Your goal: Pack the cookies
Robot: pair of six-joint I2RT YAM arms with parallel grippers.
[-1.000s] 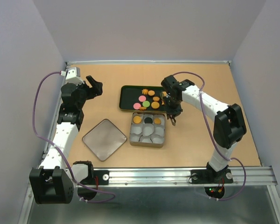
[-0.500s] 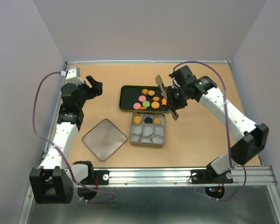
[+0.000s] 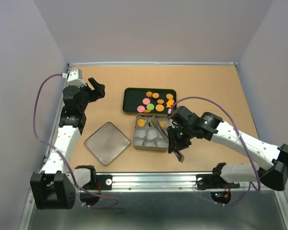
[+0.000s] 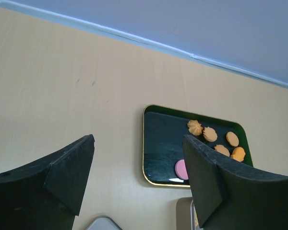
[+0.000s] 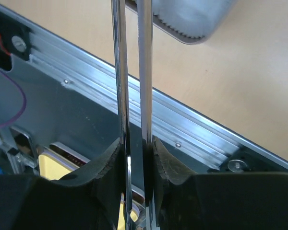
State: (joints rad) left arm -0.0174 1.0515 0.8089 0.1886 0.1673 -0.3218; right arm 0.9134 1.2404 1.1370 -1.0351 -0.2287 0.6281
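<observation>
**Right gripper** (image 3: 175, 140): pads clamped on long steel tweezers (image 5: 145, 72), the two blades pinched nearly together. The blades run out ahead of the fingers to the square silver tin lined with white paper cups (image 3: 151, 147), and the tips sit over its far row. Whether the tips carry a piece I cannot tell: the wrist view cuts them off and the overhead view is too small.

**Left gripper** (image 3: 97, 88): fingers wide apart with nothing between them, well off to the left of the work.

**Cookies** (image 3: 146, 101): most of the small orange, pink and green pieces lie on the dark green oblong tray (image 3: 130, 98), beyond the tweezer tips. A few are already in the tin's far cups, including an orange disc (image 3: 141, 122) just left of the tips.

**Risks (judgement):**
- The thin, smooth blades could pivot or slide between the pads, which would throw off the tip aim.
- The tips are low among the cups. A sideways move could snag a paper rim and drag the cup, or shove the light tin.
- Any held piece could drop outside its cup if the squeeze slackens.
- The tweezers' tail projects behind the hand toward the near aluminium rail (image 5: 182, 120), so pulling straight back could strike it.
</observation>
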